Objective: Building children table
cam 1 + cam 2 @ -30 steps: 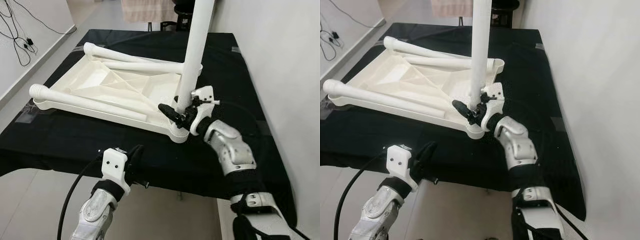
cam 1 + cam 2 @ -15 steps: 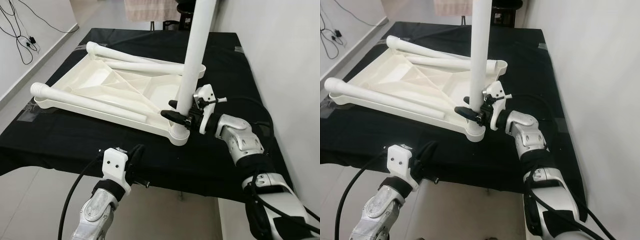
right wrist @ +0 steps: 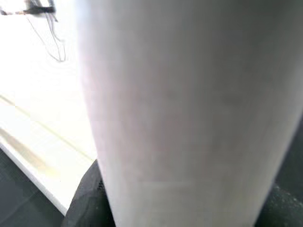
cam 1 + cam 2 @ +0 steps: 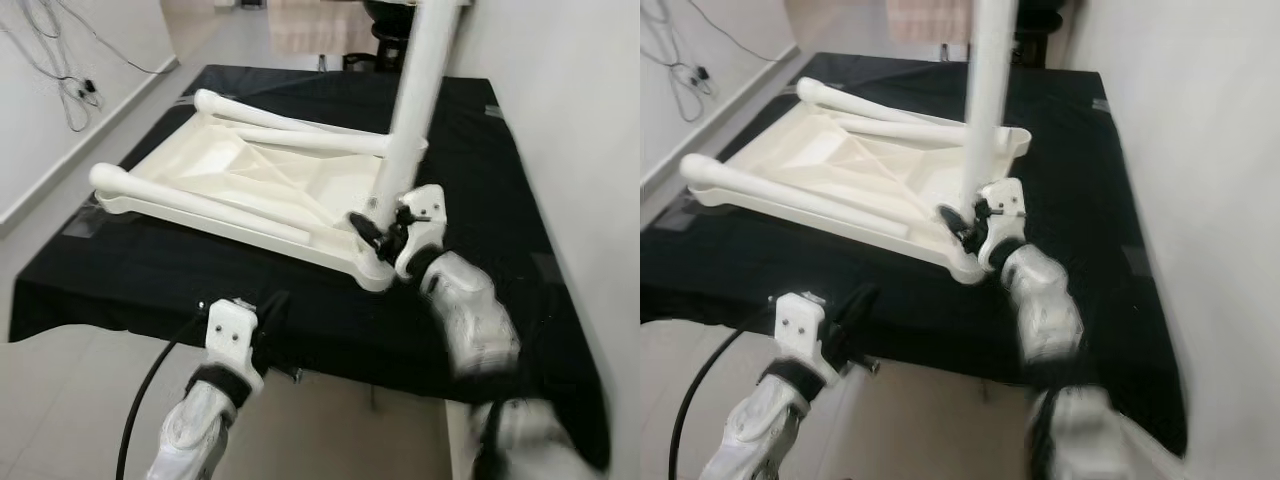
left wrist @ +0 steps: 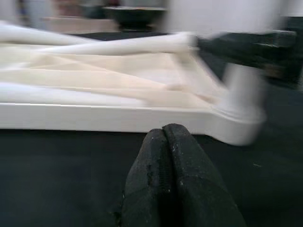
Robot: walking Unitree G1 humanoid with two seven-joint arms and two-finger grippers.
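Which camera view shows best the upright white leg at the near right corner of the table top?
The left eye view: the upright leg stands in the corner socket of the table top, with the right gripper at its base. The right eye view shows the same. The right wrist view shows its blurred surface; the left wrist view, its blurred base.

No text, label, brand, number or sign can be read anywhere in these pictures; the white plastic table parts, the black cloth and the robot's arms all show plain surfaces, and motion blur smears the finer detail.
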